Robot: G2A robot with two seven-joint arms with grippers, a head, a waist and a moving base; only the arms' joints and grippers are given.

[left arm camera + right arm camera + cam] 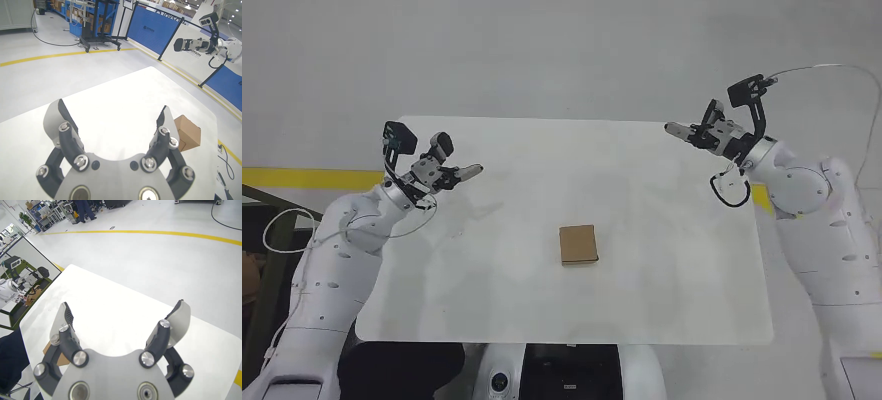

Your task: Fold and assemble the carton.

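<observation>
— Cardboard carton sits mid-table, nearer the front edge. Grippers?
— Left gripper and right gripper: spread wide, empty, near the far corners. A one-sided push might skid it away.

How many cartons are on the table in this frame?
1. The carton sits near the middle of the table, slightly toward the robot's side, with nothing touching it. Nothing on the table could hide another.
</observation>
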